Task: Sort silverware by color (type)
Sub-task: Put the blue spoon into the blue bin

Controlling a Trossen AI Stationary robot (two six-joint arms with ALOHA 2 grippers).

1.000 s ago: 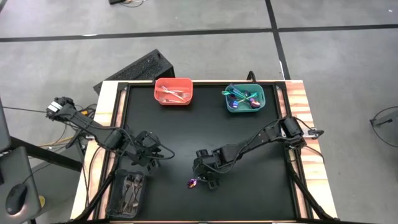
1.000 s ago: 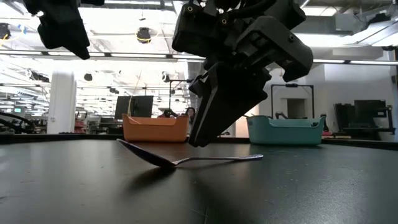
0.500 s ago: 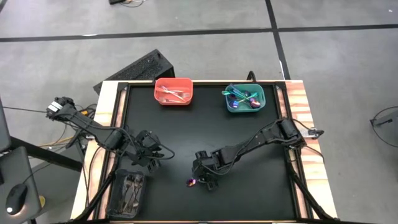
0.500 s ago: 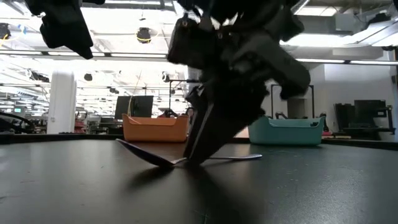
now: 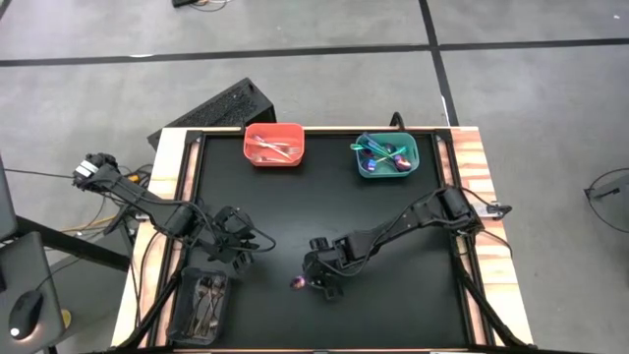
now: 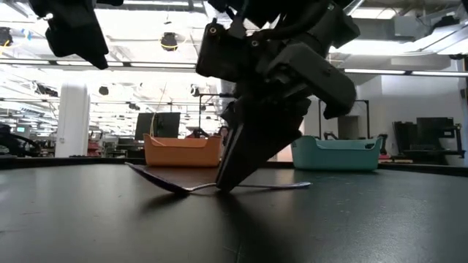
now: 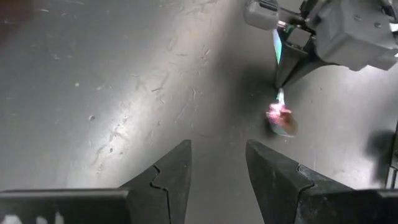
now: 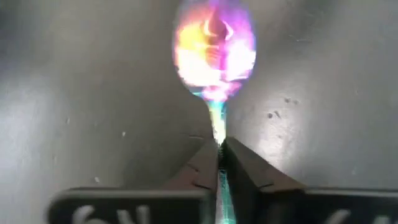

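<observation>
Right gripper (image 8: 219, 163): jaws clamped on iridescent spoon (image 8: 215, 53) handle, mid-desk (image 5: 334, 211) (bowl touching surface).
Left gripper (image 7: 217, 168): jaws apart, near black bin (image 5: 201, 305).
Room: red bin (image 5: 274, 145), teal bin (image 5: 386, 155) at far edge.

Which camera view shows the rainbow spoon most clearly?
The right wrist view: the spoon fills it, its handle pinched by the right hand. The left wrist view shows it small, the low view side-on, the high view as a speck.

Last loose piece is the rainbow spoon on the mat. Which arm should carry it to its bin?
Right. The right gripper is shut on the iridescent purple-rainbow metal spoon by its handle. The left gripper hangs open beside the black bin.
</observation>
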